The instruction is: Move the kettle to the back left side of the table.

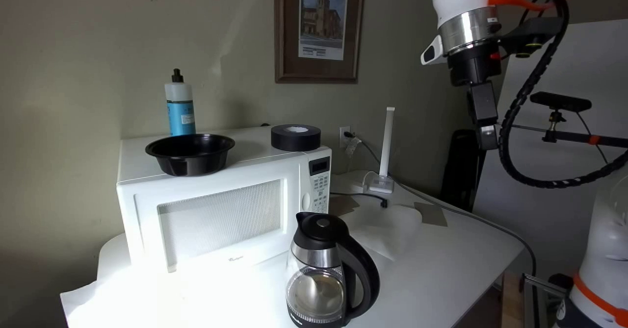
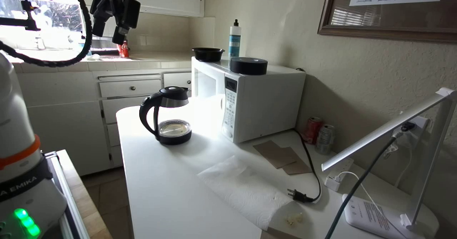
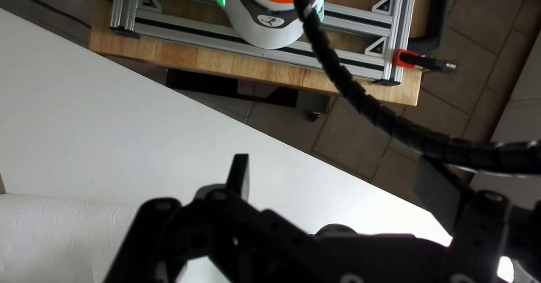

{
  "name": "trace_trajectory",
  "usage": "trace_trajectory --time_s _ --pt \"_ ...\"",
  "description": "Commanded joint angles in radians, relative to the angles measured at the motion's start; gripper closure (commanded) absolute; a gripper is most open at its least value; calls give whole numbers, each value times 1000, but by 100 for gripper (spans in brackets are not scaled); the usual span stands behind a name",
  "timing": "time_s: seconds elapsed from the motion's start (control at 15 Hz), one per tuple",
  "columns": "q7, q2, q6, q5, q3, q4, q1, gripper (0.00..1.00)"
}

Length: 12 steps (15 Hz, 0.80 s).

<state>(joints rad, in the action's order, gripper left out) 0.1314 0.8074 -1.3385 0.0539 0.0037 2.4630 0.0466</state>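
Observation:
The kettle [image 1: 316, 257] stands upright on the white table [image 1: 417, 279] in front of the microwave's control-panel end. It also shows in an exterior view [image 2: 174, 101], close to the table's edge on the robot's side, with its black handle toward the robot. My gripper [image 2: 109, 33] is open and empty, high above the table and well apart from the kettle. It shows side-on in an exterior view [image 1: 487, 137]. In the wrist view my open fingers [image 3: 338, 185] frame bare table [image 3: 105, 118]. A dark rounded shape peeks over the gripper body there; I cannot tell whether it is the kettle.
A white microwave [image 1: 221, 220] bears a black bowl [image 1: 191, 156], a black tape roll [image 2: 249, 66] and a soap bottle [image 1: 181, 110]. A paper towel [image 2: 246, 189], brown cards [image 2: 282, 157], a plug cord [image 2: 300, 196], cans [image 2: 314, 128] and a lamp [image 2: 385, 210] lie beyond.

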Motion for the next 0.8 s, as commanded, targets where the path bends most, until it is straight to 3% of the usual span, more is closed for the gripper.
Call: trace_trajectory --time_s 0.0,0.33,0.73 --pt "-3 -1 1 -2 -4 -3 5 0" --pt "-2 -1 1 -3 -11 -9 2 0" --pt "-254 43 -219 123 103 106 -13 0"
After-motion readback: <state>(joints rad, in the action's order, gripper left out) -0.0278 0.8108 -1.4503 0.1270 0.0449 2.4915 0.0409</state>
